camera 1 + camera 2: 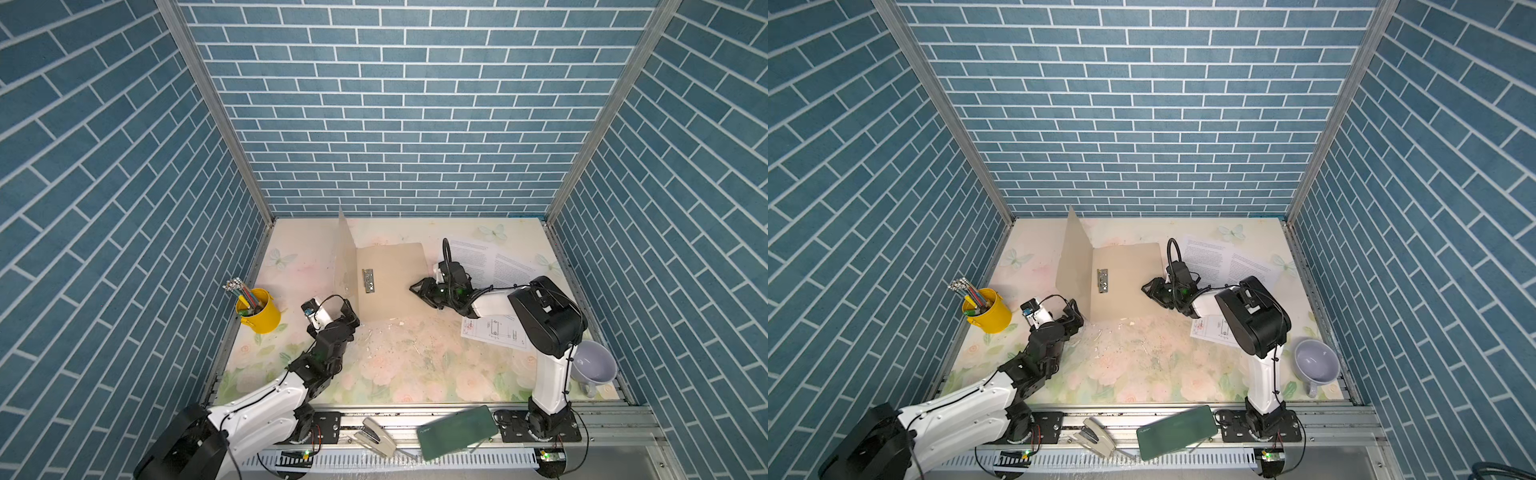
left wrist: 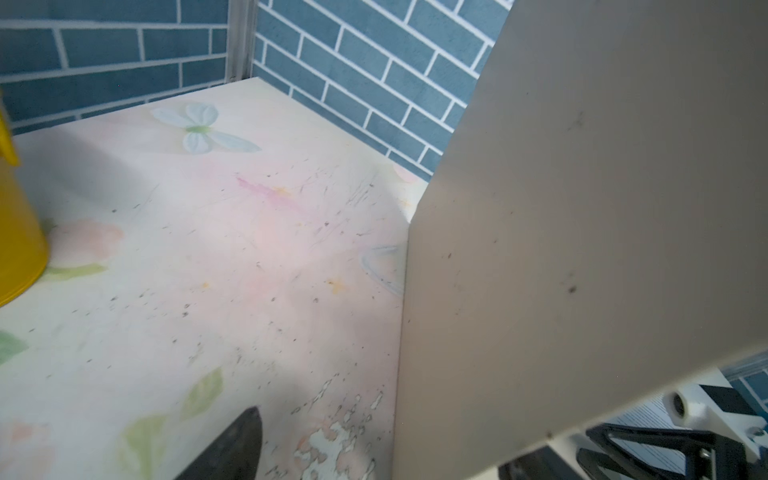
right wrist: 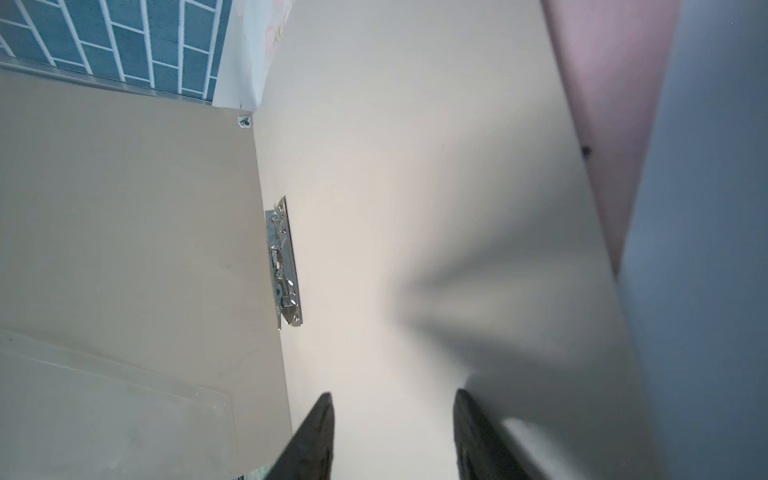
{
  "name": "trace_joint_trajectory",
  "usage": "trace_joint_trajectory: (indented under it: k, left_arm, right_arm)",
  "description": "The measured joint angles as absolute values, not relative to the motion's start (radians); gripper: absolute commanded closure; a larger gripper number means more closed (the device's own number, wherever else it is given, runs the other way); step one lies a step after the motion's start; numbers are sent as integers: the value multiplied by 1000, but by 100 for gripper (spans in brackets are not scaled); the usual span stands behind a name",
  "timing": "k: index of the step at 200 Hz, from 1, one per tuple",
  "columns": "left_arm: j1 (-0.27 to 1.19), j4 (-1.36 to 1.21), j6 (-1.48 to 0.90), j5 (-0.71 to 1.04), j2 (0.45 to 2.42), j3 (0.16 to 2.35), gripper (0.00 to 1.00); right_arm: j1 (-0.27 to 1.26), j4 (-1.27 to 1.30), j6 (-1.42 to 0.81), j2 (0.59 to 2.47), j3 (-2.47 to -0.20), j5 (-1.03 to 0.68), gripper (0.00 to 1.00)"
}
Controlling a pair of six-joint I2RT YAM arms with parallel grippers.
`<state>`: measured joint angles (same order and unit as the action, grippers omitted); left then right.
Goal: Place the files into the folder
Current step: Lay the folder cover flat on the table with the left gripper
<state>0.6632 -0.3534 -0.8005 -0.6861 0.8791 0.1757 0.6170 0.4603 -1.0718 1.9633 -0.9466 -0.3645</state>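
The folder (image 1: 395, 286) lies open at the centre of the table (image 1: 395, 374) in both top views. Its cover (image 1: 346, 257) stands nearly upright at the left of the base panel, and the clip (image 1: 369, 281) is exposed beside the spine. The files (image 1: 478, 257) are all outside it: two text sheets (image 1: 515, 270) at the upper right of the table, and the drawing sheet (image 1: 486, 332) at lower right, partly under the right arm. The left tool (image 1: 349, 312) sits at the cover's near corner. In the left wrist view one finger (image 2: 232, 449) stands clear of the cover and the other is hidden behind it, so the jaws read as wide, not clamping. The right tool (image 1: 417, 289) is at the panel's right edge, jaws partly apart with nothing between them; contact with the panel cannot be confirmed. Hazards: the unsupported cover may fall shut over the panel and block insertion, or drop outward toward the pot (image 1: 259, 313). With no tool pressing the panel, the light folder may slide when a sheet is pushed in. Flat sheets resist pinching, so a shallow grasp may crease one or drag both text sheets together. A leading edge may catch on the clip. The right arm, reaching for the drawing sheet, could strike the cup (image 1: 594, 365).
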Motion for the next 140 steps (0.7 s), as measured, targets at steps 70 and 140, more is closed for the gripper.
trace_joint_trajectory:
  k: [70,140]
  left_arm:
    - [620,63,-1005,-720,770,300,0]
    - [466,155,-1036,-463,984,418,0]
  right_arm:
    - [617,459,-1066,1963,-947,-371,52]
    - [617,456,-1065,1963,-948,-374,53]
